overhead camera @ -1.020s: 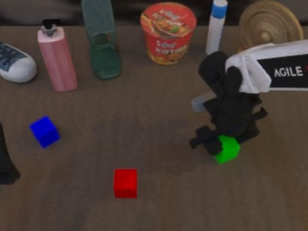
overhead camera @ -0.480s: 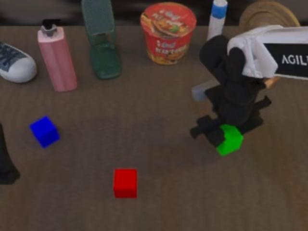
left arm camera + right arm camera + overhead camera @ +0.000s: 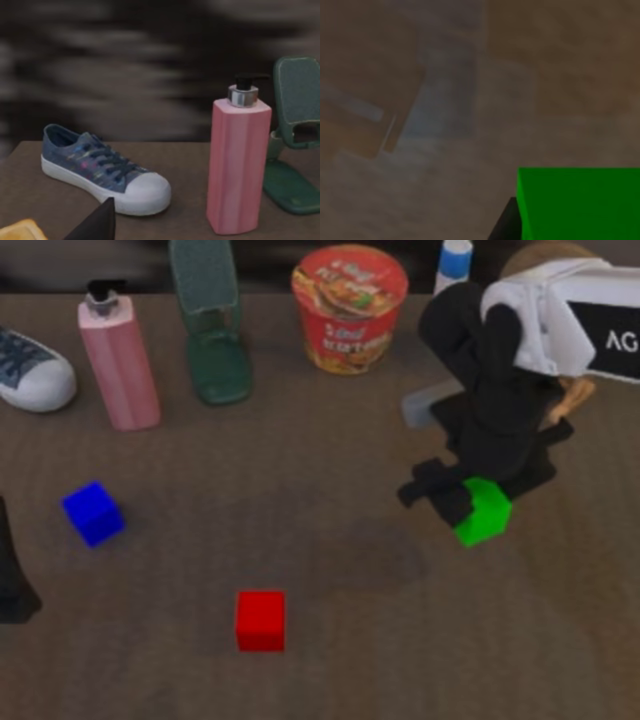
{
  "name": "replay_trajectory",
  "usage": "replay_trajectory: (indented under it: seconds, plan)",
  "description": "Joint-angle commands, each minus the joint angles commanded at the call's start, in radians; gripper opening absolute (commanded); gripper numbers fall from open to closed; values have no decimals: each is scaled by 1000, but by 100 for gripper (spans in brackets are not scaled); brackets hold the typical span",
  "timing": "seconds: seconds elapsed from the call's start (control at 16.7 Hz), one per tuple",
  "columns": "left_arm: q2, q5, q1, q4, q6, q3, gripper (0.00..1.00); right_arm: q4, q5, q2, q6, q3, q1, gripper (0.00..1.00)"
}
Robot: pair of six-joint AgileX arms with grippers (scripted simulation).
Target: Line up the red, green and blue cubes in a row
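Note:
My right gripper [image 3: 468,506] is shut on the green cube [image 3: 488,514] and holds it above the table at the right. In the right wrist view the green cube [image 3: 580,202] fills the corner beside one dark finger [image 3: 504,226], with bare table below. The red cube [image 3: 260,620] lies on the table near the front middle. Over at the left sits the blue cube [image 3: 93,513]. My left arm [image 3: 12,585] is parked at the left edge, where only one dark fingertip [image 3: 96,225] shows in its wrist view.
Along the back stand a sneaker [image 3: 28,370], a pink pump bottle [image 3: 118,360], a dark green phone stand, a red noodle cup [image 3: 349,306], a white and blue bottle [image 3: 452,262] and a golden round object [image 3: 535,262].
My right gripper has risen with the green cube, drifting toward the back and slightly right. The red and blue cubes and the left arm have not moved.

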Motion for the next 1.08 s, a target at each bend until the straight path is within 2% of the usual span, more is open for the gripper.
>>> replay_trajectory:
  seconds: [0.24, 0.78, 0.9, 1.08]
  plan:
    - [0, 0, 0, 0, 0, 0, 100, -19, 1, 12, 110, 28, 58, 0]
    - [0, 0, 0, 0, 0, 0, 100, -93, 19, 29, 694, 111, 308, 0]
    - [0, 0, 0, 0, 0, 0, 100, -100, 22, 25, 764, 120, 343, 0]
    - [0, 0, 0, 0, 0, 0, 100, -103, 24, 23, 790, 124, 358, 0]
